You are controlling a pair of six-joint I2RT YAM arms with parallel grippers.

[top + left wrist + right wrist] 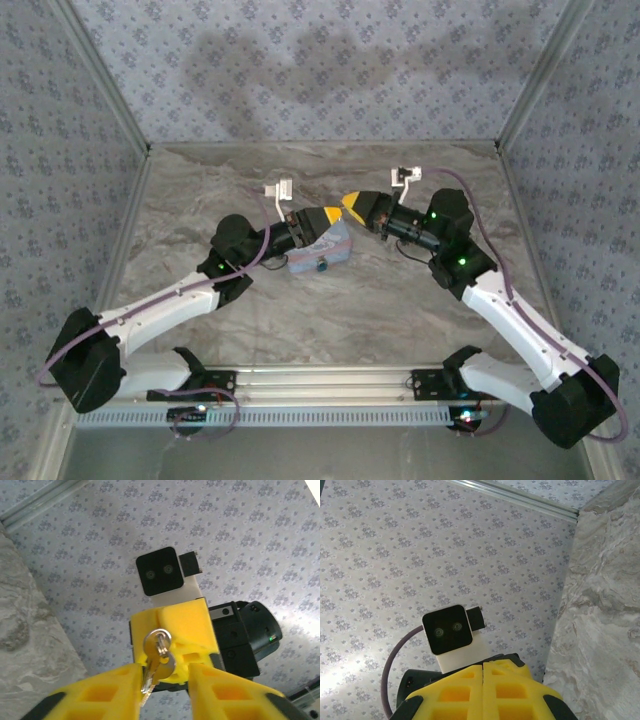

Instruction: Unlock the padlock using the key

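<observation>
Left wrist view: the key (159, 656), on its ring, is pinched in the closed fingers of the right gripper (161, 630). Its blade is hung into the gap of the left gripper (164, 675), whose fingers are set partly apart with nothing clamped. In the top external view, the padlock (322, 267) is seen on the near side of the pale blue tin (338, 246), just beneath both grippers.

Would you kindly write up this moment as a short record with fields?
Right gripper: shut, pinching the key
Left gripper: fingers apart, one on either side of the key
Tin: on the table, under the left gripper in the top view
Padlock: on the tin's near side, key not yet in it
</observation>
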